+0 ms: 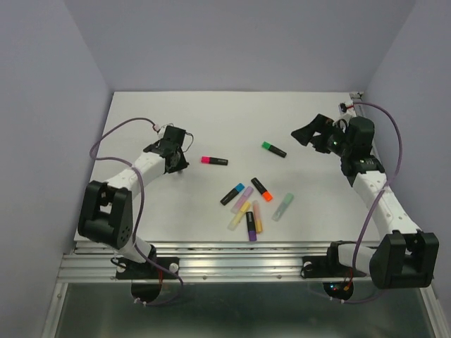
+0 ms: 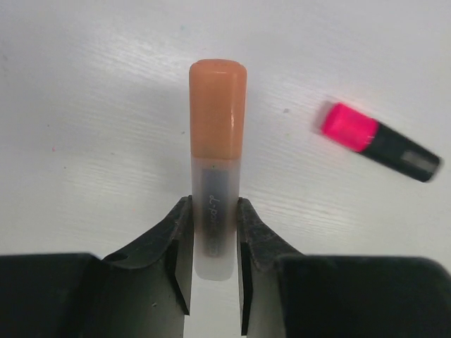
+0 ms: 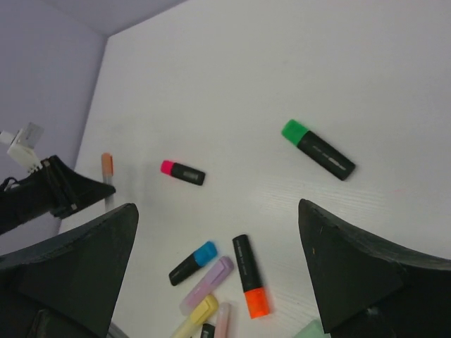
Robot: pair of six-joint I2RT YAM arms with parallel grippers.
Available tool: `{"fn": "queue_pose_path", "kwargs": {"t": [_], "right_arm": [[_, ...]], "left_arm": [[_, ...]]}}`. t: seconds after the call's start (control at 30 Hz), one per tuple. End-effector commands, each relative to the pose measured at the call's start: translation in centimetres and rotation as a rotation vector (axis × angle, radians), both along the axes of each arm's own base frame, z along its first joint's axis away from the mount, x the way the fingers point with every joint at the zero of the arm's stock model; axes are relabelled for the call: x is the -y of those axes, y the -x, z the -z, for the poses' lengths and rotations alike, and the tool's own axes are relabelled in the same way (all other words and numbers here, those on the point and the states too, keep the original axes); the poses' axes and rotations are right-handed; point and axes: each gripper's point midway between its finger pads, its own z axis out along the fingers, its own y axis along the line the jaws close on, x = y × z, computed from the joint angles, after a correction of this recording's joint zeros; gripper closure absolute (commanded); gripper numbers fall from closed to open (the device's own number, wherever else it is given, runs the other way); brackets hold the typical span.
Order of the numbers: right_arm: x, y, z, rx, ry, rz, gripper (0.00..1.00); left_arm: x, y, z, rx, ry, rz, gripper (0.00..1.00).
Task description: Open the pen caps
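My left gripper (image 1: 171, 151) (image 2: 213, 211) is shut on the translucent barrel of a pastel highlighter (image 2: 213, 232) with its peach-orange cap (image 2: 218, 105) on, pointing away from the jaws; this pen also shows in the right wrist view (image 3: 107, 169). A black pen with a pink cap (image 1: 214, 161) (image 2: 380, 141) (image 3: 182, 172) lies just right of it. A black pen with a green cap (image 1: 274, 149) (image 3: 318, 149) lies mid-table. Several capped pens lie in a cluster (image 1: 250, 205), among them blue-capped (image 3: 192, 262) and orange-capped (image 3: 250, 285). My right gripper (image 1: 308, 134) (image 3: 217, 208) is open and empty, raised at the far right.
Lilac walls (image 1: 42, 105) close the white table (image 1: 211, 120) on the left, back and right. An aluminium rail (image 1: 232, 262) runs along the near edge. Cables (image 1: 127, 127) loop over both arms.
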Motion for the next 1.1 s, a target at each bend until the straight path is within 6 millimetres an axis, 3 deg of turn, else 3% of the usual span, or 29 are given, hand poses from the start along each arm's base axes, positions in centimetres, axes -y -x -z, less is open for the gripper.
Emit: {"fn": "queue_pose_path", "kwargs": {"t": [0.0, 0.07, 0.1, 0.13, 0.2, 0.23, 0.3, 0.4, 0.57, 0.67, 0.8, 1.07], "right_arm": [[-4.8, 2.0, -2.7, 0.082, -0.193, -0.301, 0.0], [-5.4, 1.7, -2.7, 0.065, -0.214, -0.316, 0.0], [-6.6, 1.9, -2.0, 0.033, -0.2, -0.338, 0.0], [-7.0, 1.3, -1.7, 0.03, -0.165, -0.304, 0.0], [-8.7, 0.7, -2.7, 0.049, -0.106, -0.299, 0.0], [-10.5, 0.6, -3.1, 0.049, -0.09, -0.308, 0.0], [-12.5, 0.7, -3.5, 0.026, -0.146, -0.319, 0.0], [-14.7, -0.1, -6.0, 0.109, -0.206, -0.315, 0.0], [-17.2, -1.4, -7.4, 0.124, -0.211, -0.255, 0.0], [-18.7, -2.4, -6.7, 0.086, -0.21, -0.235, 0.03], [-20.3, -2.6, -7.0, 0.094, -0.202, -0.223, 0.07], [-23.4, -2.6, -5.5, 0.045, -0.18, -0.271, 0.15]], "left_arm": [[3.3, -1.5, -9.2, 0.31, 0.127, 0.133, 1.0], [5.2, -0.8, -10.7, 0.39, 0.194, 0.248, 1.0], [7.6, -0.4, -13.9, 0.497, 0.311, 0.359, 1.0], [8.5, -0.1, -15.1, 0.543, 0.353, 0.408, 1.0], [10.8, 1.2, -16.8, 0.604, 0.445, 0.53, 1.0], [11.4, 1.6, -17.6, 0.626, 0.463, 0.563, 1.0], [12.7, 2.3, -18.1, 0.635, 0.469, 0.617, 1.0], [13.8, 2.6, -18.4, 0.64, 0.468, 0.647, 1.0], [15.4, 3.1, -18.3, 0.625, 0.477, 0.672, 1.0], [16.2, 2.9, -17.9, 0.609, 0.47, 0.664, 1.0], [16.7, 2.6, -18.0, 0.602, 0.465, 0.655, 1.0], [17.2, 1.5, -17.3, 0.58, 0.432, 0.625, 1.0]]}}
